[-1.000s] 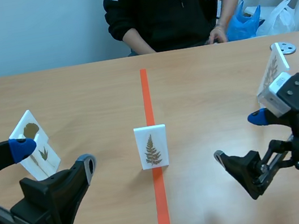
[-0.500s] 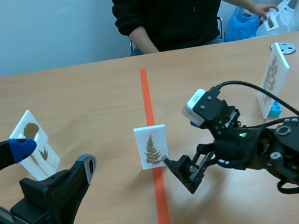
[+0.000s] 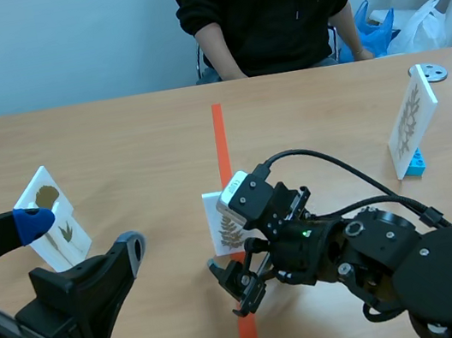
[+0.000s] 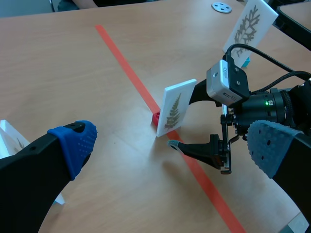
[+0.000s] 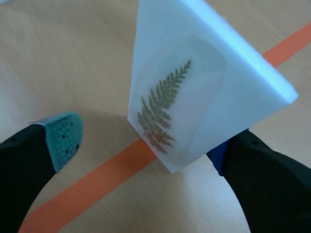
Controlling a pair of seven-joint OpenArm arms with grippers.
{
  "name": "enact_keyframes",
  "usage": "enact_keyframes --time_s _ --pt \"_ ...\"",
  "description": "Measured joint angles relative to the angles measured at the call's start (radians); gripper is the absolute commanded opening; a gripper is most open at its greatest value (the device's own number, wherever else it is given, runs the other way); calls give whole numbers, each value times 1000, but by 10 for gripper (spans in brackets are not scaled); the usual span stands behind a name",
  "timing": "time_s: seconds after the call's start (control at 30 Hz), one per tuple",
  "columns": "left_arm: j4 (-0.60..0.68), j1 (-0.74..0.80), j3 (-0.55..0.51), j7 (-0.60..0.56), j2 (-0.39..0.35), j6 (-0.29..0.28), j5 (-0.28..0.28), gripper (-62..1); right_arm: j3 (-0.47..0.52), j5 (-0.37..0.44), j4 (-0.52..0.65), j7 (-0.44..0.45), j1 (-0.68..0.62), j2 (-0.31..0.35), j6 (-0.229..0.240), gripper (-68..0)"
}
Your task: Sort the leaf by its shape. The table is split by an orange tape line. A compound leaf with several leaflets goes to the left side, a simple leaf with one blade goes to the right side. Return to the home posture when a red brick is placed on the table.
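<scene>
On the table (image 3: 118, 144), the right gripper (image 5: 141, 145) stood with jaws apart, 1 finger on either side of the fern card (image 5: 194, 97) on the tape line. The left gripper (image 4: 172, 140) hung wide open. The card looked light, stiff and slick, best pinched across its flat faces.

We find the white card with a pressed fern leaf (image 3: 220, 222) standing on the orange tape line (image 3: 219, 135) mid-table, between the spread fingers of the right gripper (image 5: 141, 148). Left of the line stands the white two-leaf card (image 3: 46, 208). At the far right stands the white branching-leaf card (image 3: 414, 124), with a round grey disc (image 3: 427, 73) behind it.
</scene>
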Motion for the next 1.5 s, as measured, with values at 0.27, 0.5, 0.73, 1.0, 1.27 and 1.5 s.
enact_keyframes --time_s 0.27,0.5,0.73,1.0,1.27,1.5 --pt "0 0 0 0 0 0 0 14 0 0 0 12 0 1 0 -422" --pt "0 0 0 0 0 0 0 14 1 0 0 11 0 2 0 -585" --pt "0 0 0 0 0 0 0 14 1 0 0 38 -5 2 0 -616" --pt "0 0 0 -2 0 0 0 14 18 0 100 42 -40 18 1 -616" --pt "0 0 0 -3 0 0 0 14 152 20 388 27 -174 76 7 -616" --pt "0 0 0 -4 0 0 0 14 312 120 575 -36 -313 105 7 -616"
